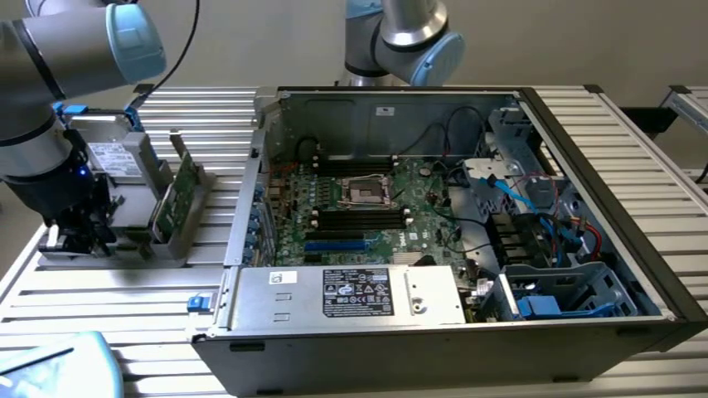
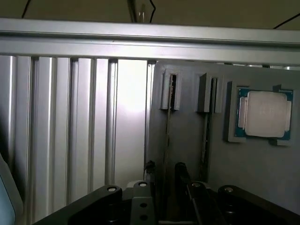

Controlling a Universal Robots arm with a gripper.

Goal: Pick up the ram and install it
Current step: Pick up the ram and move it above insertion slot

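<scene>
The ram (image 2: 167, 136) stands on edge in a slot of the grey holder (image 2: 253, 173), seen edge-on as a thin dark line. My gripper (image 2: 165, 169) is lowered over its near end, with one black finger (image 2: 150, 168) on each side and a small gap to the board, so it is open. In the exterior view the gripper (image 1: 75, 239) hangs low over the holder (image 1: 133, 249) at that view's left, beside the open computer case (image 1: 443, 232). The motherboard (image 1: 366, 199) lies inside the case with its long black slots (image 1: 360, 217).
A second thin board (image 2: 206, 136) stands in the neighbouring slot, and a processor chip (image 2: 263, 114) lies in a recess beyond it. A taller green board stands upright in the holder. A second arm (image 1: 404, 37) rises behind the case. The power supply (image 1: 348, 294) sits at the case's front.
</scene>
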